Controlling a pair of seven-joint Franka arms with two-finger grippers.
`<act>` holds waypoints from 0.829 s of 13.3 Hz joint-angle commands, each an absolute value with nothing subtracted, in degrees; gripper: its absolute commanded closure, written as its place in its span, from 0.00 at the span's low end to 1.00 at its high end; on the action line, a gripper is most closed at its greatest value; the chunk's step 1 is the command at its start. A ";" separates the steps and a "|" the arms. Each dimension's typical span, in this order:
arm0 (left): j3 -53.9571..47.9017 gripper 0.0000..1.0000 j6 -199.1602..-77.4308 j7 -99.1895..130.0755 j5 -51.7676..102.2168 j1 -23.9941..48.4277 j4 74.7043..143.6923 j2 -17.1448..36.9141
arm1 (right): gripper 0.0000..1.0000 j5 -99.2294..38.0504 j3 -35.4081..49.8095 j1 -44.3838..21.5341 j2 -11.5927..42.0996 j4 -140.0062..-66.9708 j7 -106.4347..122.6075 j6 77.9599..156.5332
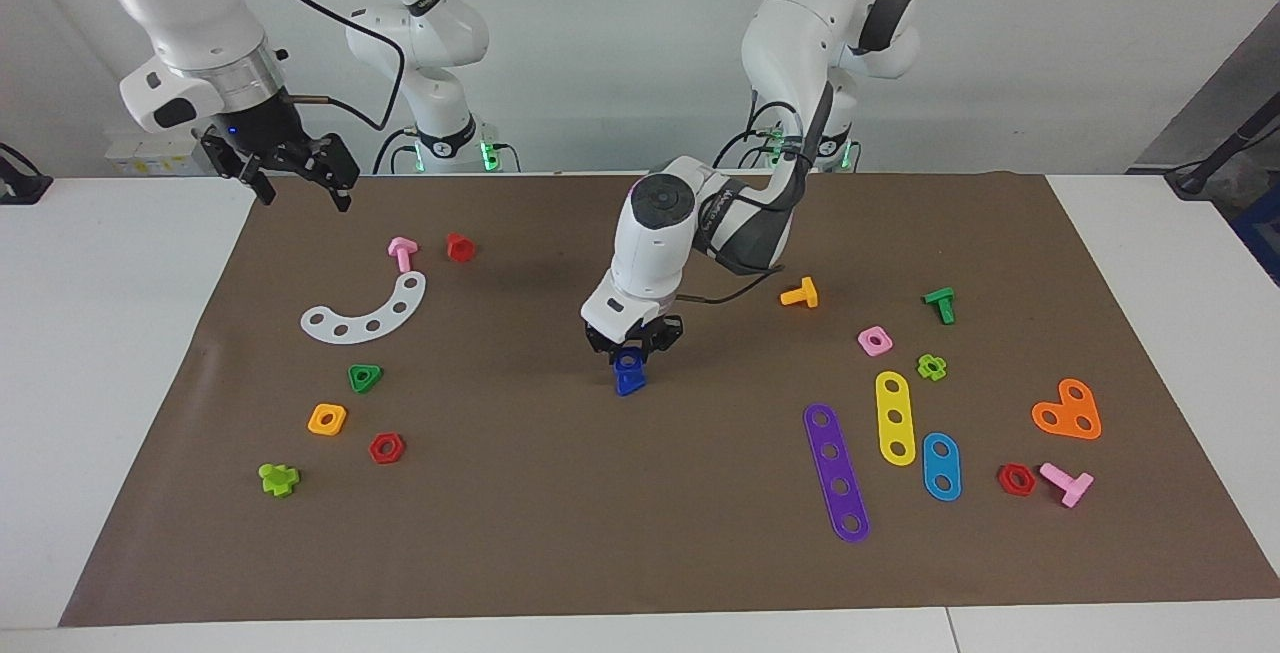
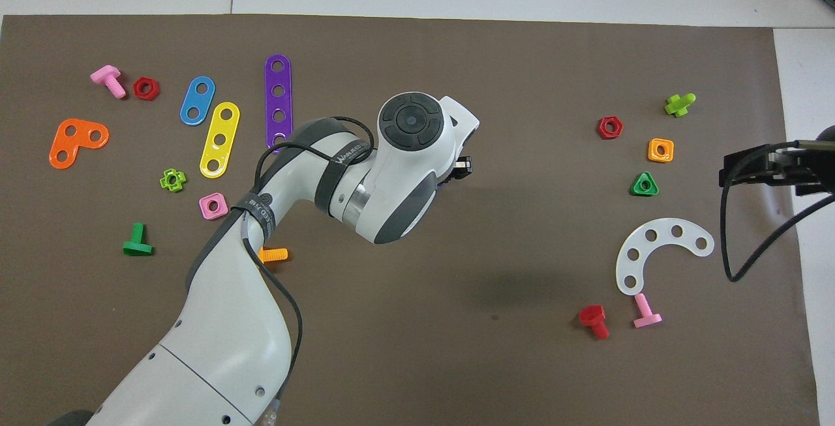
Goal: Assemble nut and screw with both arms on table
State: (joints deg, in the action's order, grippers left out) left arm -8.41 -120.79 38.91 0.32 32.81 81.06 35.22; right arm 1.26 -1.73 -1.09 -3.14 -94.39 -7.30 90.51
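Note:
My left gripper point(image 1: 632, 341) is over the middle of the brown mat point(image 1: 560, 493), shut on the dark blue square nut point(image 1: 628, 362). The nut is held directly on top of the dark blue screw point(image 1: 630, 384). The screw stands on its triangular head on the mat, and its shaft is hidden by the nut. In the overhead view the left arm's wrist covers both pieces; only a sliver of blue point(image 2: 445, 182) shows beside the left gripper point(image 2: 458, 170). My right gripper point(image 1: 297, 176) waits open and empty in the air over the middle of the mat's edge at the right arm's end, and shows in the overhead view point(image 2: 734, 170).
Toward the right arm's end lie a white curved strip point(image 1: 368, 311), pink bolt point(image 1: 402, 252), red bolt point(image 1: 459, 246), green triangular nut point(image 1: 365, 377) and orange nut point(image 1: 327, 419). Toward the left arm's end lie an orange bolt point(image 1: 800, 293), pink nut point(image 1: 874, 340), and purple point(image 1: 836, 471) and yellow strips point(image 1: 895, 417).

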 commanded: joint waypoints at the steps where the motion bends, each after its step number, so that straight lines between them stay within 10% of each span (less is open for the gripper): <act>1: -7.47 1.00 -122.08 39.46 -1.76 34.37 79.80 37.00 | 0.00 0.44 -1.32 0.00 -4.57 -96.15 -5.80 91.14; 11: -7.29 1.00 -122.61 39.29 -2.81 34.19 81.74 36.74 | 0.00 0.09 -1.32 0.35 -4.92 -96.77 -5.80 91.23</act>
